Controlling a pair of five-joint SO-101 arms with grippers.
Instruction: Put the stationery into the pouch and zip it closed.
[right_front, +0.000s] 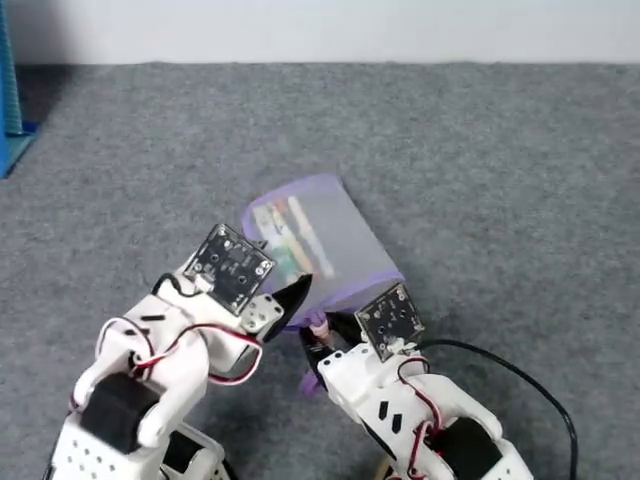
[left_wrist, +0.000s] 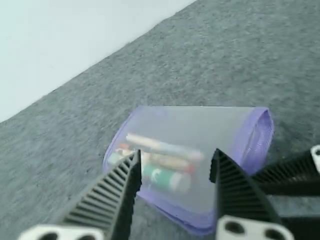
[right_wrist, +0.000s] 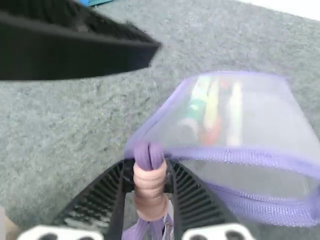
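While the left end effector (left_wrist: 176, 159) hangs released beside the pouch (left_wrist: 200, 127), the right end effector (right_wrist: 148, 171) clenches its zipper pull (right_wrist: 149, 187).

I read this as a robotics lab bench. The tabletop (right_front: 500, 150) is covered in plain grey felt, with a bare white wall (right_front: 350, 30) along its far edge and a blue frame (right_front: 8, 90) at its far left corner. The white arms (right_front: 150, 360) on it carry exposed circuit boards (right_front: 228, 265) and loose wiring (right_front: 235, 355).
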